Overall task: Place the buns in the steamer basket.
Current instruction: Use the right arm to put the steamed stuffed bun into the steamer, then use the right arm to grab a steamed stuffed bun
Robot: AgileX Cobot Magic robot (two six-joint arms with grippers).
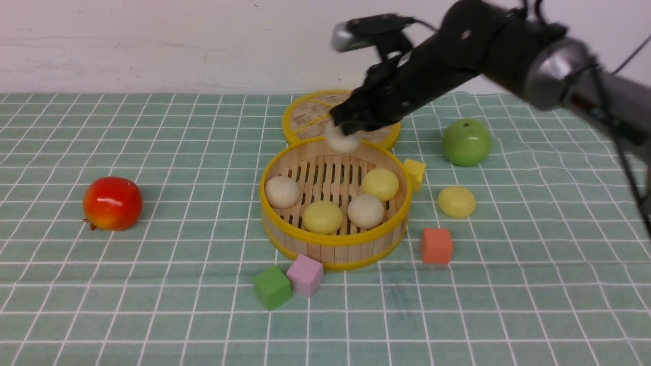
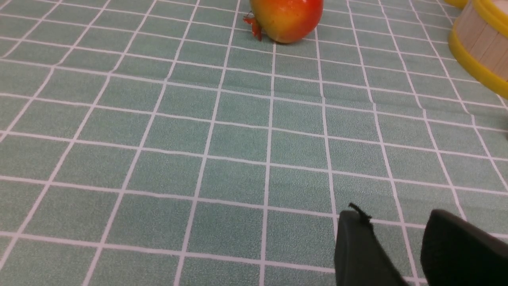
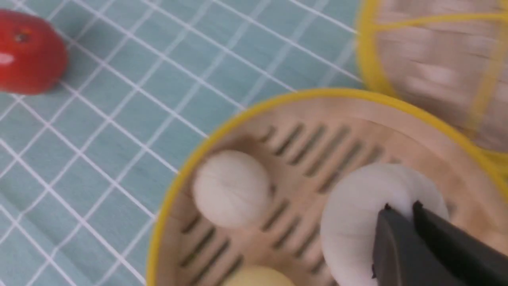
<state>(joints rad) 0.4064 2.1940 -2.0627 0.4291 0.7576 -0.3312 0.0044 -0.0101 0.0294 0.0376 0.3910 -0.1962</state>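
Note:
The steamer basket (image 1: pixel 333 239) stands mid-table with several buns on its slatted floor, among them an off-white one (image 1: pixel 282 191) and a pale yellow one (image 1: pixel 322 216). My right gripper (image 1: pixel 346 129) hangs over the basket's far rim, shut on an off-white bun (image 1: pixel 342 140). In the right wrist view the jaws of that gripper (image 3: pixel 401 206) pinch this bun (image 3: pixel 357 214) above the slats, beside another off-white bun (image 3: pixel 232 188). One pale yellow bun (image 1: pixel 456 201) lies on the cloth right of the basket. My left gripper (image 2: pixel 397 216) is open over bare cloth and holds nothing.
The flat woven lid (image 1: pixel 305 114) lies behind the basket. A green apple (image 1: pixel 466 142) sits at the right and a red pomegranate (image 1: pixel 112 203) at the left. A yellow cube (image 1: pixel 415 173), an orange cube (image 1: pixel 436 245), a green cube (image 1: pixel 272 287) and a pink cube (image 1: pixel 305 274) ring the basket.

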